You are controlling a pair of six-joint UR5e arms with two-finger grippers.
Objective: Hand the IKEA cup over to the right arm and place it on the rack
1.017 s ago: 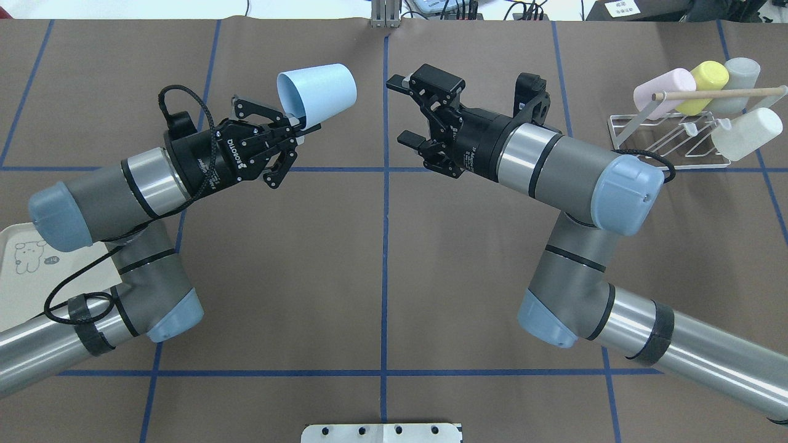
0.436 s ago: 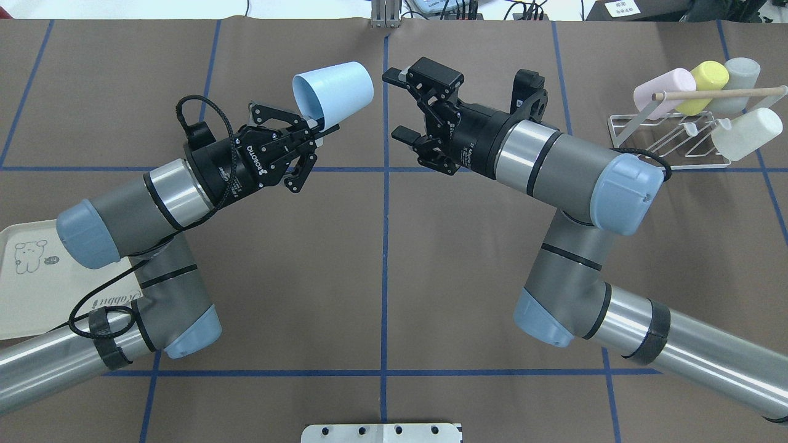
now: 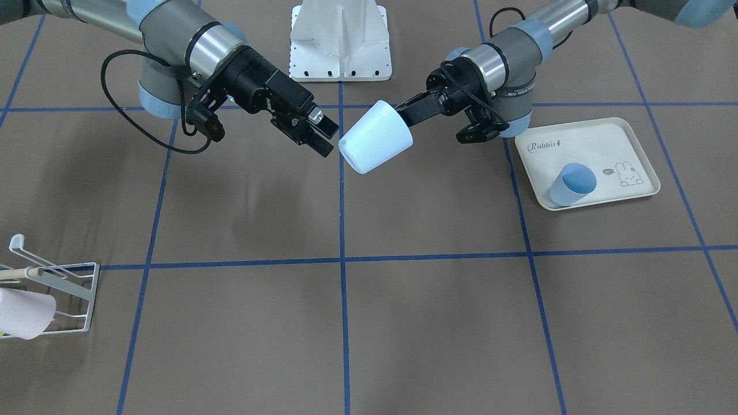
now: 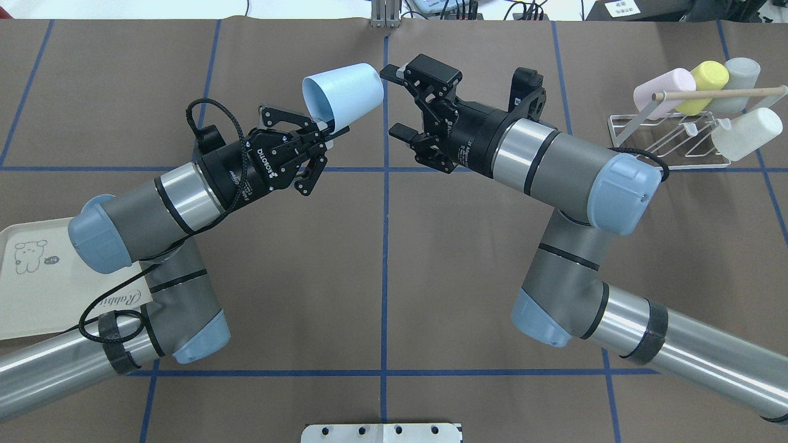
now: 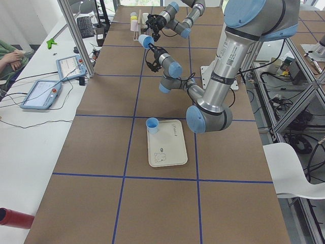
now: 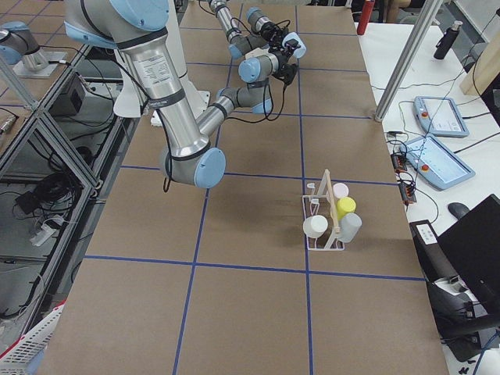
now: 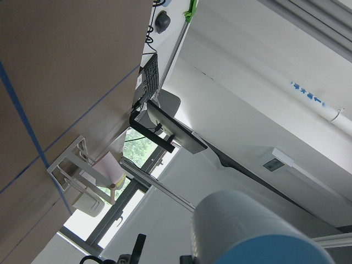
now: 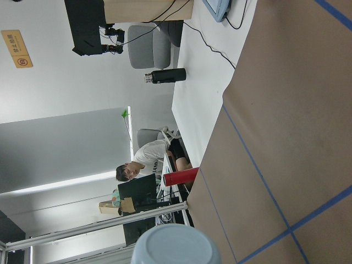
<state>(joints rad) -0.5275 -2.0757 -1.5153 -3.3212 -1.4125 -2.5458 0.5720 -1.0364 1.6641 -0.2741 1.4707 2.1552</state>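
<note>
IKEA cup point(image 4: 345, 92), pale blue, held aloft mid-table on its side, rim pinched by left gripper point(image 4: 328, 128). Opposite, right gripper point(image 4: 394, 101) spread wide, just beside cup's base. At far right, rack point(image 4: 671, 143) stands well apart.

1. Two robot arms: left arm point(image 4: 132, 212), right arm point(image 4: 572, 163).
2. Two pale blue cups: lifted cup point(image 4: 345, 92), tray cup point(image 3: 572, 184).
3. Four cups on the rack point(image 4: 662, 144): pink cup point(image 4: 665, 92), yellow cup point(image 4: 708, 79), grey cup point(image 4: 742, 72), cream cup point(image 4: 748, 132).
4. One rack, one dowel point(image 4: 720, 94).
5. One tray point(image 3: 576, 155).
6. One desk point(image 4: 308, 277).
7. Two tablets: near tablet point(image 5: 38, 94), far tablet point(image 5: 71, 66).
</note>
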